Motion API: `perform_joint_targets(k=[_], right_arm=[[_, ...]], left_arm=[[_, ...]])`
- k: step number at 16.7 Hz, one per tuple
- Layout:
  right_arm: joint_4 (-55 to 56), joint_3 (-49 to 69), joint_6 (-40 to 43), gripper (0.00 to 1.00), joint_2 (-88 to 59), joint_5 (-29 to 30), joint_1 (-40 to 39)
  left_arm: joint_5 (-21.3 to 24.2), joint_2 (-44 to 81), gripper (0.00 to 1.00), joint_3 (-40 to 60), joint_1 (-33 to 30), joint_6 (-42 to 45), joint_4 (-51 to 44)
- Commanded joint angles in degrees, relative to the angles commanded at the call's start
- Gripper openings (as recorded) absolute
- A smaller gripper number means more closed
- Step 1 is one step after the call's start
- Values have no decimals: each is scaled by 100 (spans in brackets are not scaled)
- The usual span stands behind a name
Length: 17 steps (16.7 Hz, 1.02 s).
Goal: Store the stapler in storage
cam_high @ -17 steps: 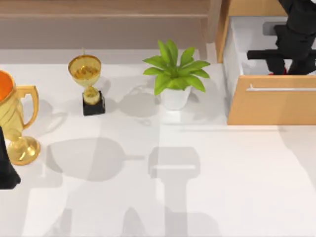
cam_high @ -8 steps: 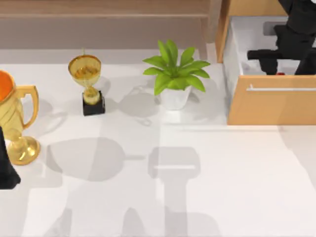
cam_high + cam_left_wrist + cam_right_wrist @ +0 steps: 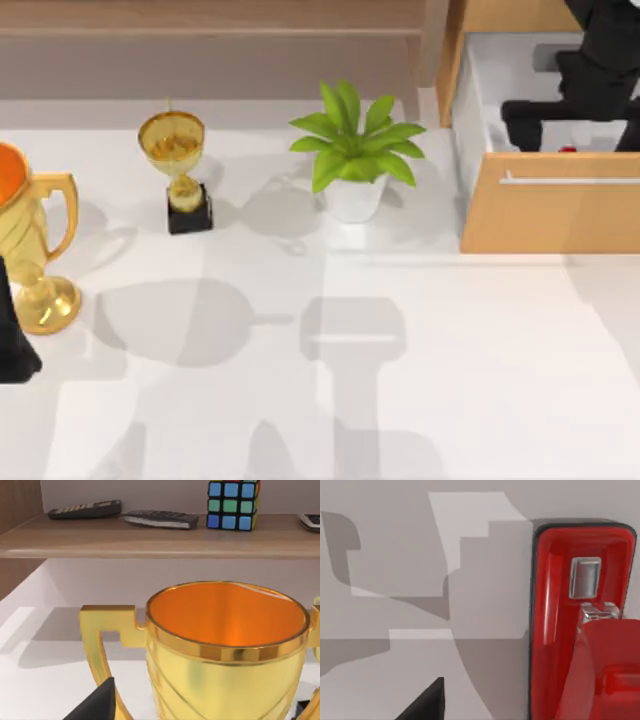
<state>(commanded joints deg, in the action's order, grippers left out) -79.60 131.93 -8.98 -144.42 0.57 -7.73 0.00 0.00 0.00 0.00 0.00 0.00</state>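
Note:
The storage (image 3: 545,215), a tan wooden drawer cabinet with a silver bar handle (image 3: 570,181), stands open at the top view's back right, showing its white interior. My right gripper (image 3: 575,125) hangs over that interior with its fingers spread open. A sliver of the red stapler (image 3: 568,149) shows just behind the drawer front. In the right wrist view the stapler (image 3: 555,620) lies on the white drawer floor, apart from one dark fingertip (image 3: 422,705). My left arm (image 3: 12,345) is parked at the table's left edge, its fingertips (image 3: 95,705) wide apart.
A large gold trophy (image 3: 30,250) stands beside the left arm, and a small gold trophy (image 3: 178,165) farther back. A potted plant (image 3: 355,150) sits just left of the drawer. A wall shelf (image 3: 150,535) holds remotes and a colour cube (image 3: 232,505).
The right gripper's fingers have spread apart above the drawer. The stapler has been let go and lies in the drawer. The left arm has not moved.

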Motion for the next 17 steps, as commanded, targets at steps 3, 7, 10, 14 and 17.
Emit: perform_joint_targets(k=[3,7,10,14,17], right_arm=[[-1,1,0,100,1,0,-12],[176,-284,99,100,237,-17,1],[755,-904,365,100,837,-79,45],[2245,-1970,953,100,1905,-229,-13],[3792,-2982,1567,100,2669,-388,-326]], left_arm=[[0,0,100,0,0,0,0],[0,0,100,0,0,0,0],[0,0,100,0,0,0,0],[0,0,100,0,0,0,0],[0,0,100,0,0,0,0]])
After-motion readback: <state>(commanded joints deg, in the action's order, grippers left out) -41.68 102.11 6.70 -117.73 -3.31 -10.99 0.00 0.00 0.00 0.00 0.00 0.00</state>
